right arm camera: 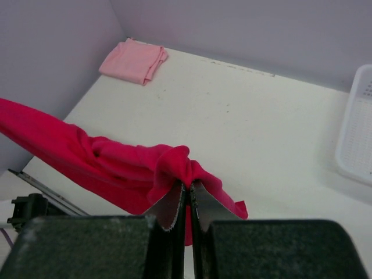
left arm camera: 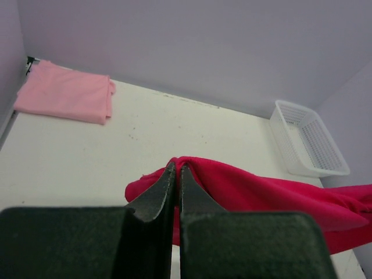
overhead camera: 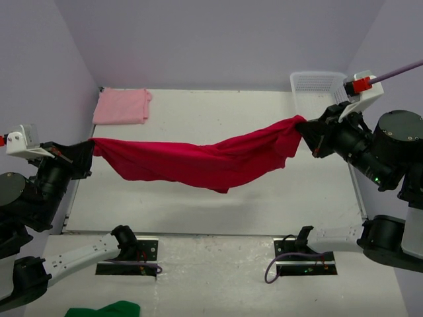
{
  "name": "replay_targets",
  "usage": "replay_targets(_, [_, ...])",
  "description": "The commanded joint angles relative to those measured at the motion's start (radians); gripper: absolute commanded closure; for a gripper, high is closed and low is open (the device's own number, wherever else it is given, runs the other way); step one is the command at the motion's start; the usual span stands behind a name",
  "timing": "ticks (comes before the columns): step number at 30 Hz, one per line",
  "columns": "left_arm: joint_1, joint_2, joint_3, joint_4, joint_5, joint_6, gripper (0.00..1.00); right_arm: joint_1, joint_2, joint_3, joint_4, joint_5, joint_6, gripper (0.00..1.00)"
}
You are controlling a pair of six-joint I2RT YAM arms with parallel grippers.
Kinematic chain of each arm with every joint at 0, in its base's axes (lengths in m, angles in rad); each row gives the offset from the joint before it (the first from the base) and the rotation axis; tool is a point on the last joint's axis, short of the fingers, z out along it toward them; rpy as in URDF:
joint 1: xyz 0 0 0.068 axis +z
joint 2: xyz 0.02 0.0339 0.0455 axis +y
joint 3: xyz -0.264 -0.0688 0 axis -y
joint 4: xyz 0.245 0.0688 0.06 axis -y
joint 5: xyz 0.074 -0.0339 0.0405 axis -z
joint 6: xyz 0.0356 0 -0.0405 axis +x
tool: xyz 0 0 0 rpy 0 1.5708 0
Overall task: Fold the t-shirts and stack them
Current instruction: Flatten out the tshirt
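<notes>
Two tools, both clamped on the same garment.

Top view: left tool (overhead camera: 91,148) is closed on the left end of the red t-shirt (overhead camera: 211,162), and right tool (overhead camera: 304,129) is closed on the right end. The shirt is strung between them across the desk (overhead camera: 198,211). It is bunched, sags in the middle, and throws a shadow on the surface below. It looks lifted clear, though I can't confirm that at the lowest fold. Pink t-shirt (overhead camera: 121,105) lies folded flat in the far-left corner, well apart from the red one. White mesh basket (overhead camera: 317,89) sits in the far-right corner, just behind the right tool. Green cloth (overhead camera: 109,309) is at the near edge by the left arm's base and is partly cut off.

Left wrist: jaws are pressed together with a fold of red fabric pinched at the tips. The rest of the shirt trails off to the right. The pink shirt is far left and the basket far right.

Right wrist: jaws are shut and red cloth is bunched over the tips. The shirt runs off left in a rumpled band. The pink shirt is in the far corner and the basket's edge is at the right.
</notes>
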Motion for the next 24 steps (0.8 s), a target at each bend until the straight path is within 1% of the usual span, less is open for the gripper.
replay_targets(1, [-0.002, -0.022, 0.044, -0.040, -0.042, 0.015, 1.00, 0.004, -0.005, -0.033, 0.008, -0.058, -0.044, 1.00])
replay_targets(6, [-0.002, -0.022, 0.090, -0.106, -0.071, 0.004, 1.00, 0.004, -0.013, -0.007, -0.001, -0.087, -0.045, 1.00])
replay_targets(11, [-0.002, -0.028, 0.113, -0.115, -0.086, 0.009, 1.00, 0.004, -0.014, -0.018, 0.003, -0.097, -0.045, 1.00])
replay_targets(18, [-0.002, -0.034, 0.154, -0.123, -0.093, 0.019, 1.00, 0.004, -0.059, -0.036, 0.017, -0.137, -0.033, 1.00])
replay_targets(22, [-0.002, -0.017, 0.142, -0.132, -0.061, 0.013, 1.00, 0.004, -0.079, -0.070, 0.028, -0.145, -0.027, 1.00])
replay_targets(24, [-0.002, 0.001, 0.115, -0.130, -0.051, 0.012, 1.00, 0.004, -0.077, -0.096, 0.034, -0.122, -0.027, 1.00])
